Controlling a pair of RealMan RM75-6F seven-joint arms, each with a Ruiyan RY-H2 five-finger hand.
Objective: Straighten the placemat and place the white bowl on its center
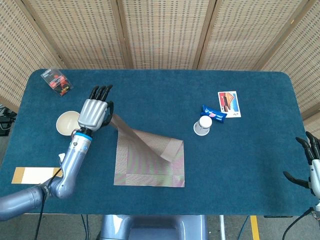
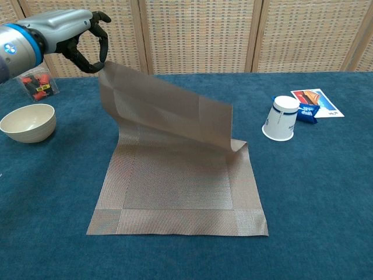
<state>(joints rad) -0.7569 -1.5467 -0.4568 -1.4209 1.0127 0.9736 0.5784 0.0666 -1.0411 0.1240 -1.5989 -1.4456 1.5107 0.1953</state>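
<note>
1. Head view shows the left hand point(image 1: 94, 113) raised over the blue counter point(image 1: 160, 95), pinching one corner of the placemat point(image 1: 150, 160) between thumb and fingers.
2. Chest view shows that same left hand point(image 2: 81, 35) high at the upper left, with the placemat point(image 2: 175, 181) hanging from it as a lifted, folded-over flap; the rest of the mat lies flat on the counter point(image 2: 315, 192), below and to the right of the hand.
3. The white bowl point(image 1: 66, 123) stands upright just left of the left hand in the head view, partly hidden behind the wrist; in the chest view the white bowl point(image 2: 28, 123) sits below the hand, apart from the mat, and looks empty inside.
4. A clear packet point(image 1: 56, 81) holding red and black pieces lies beyond the bowl, farther from the robot than the hand.
5. A white paper cup point(image 1: 202, 125) stands mouth-down well to the right of the left hand, with a blue wrapper point(image 1: 214, 114) and a picture card point(image 1: 229, 104) just beyond it.
6. A tan card point(image 1: 36, 175) with a small white tassel lies near the front edge, below the left forearm.
7. The right hand point(image 1: 312, 162) shows at the far right edge, fingers spread apart and holding nothing, well apart from everything else.
</note>
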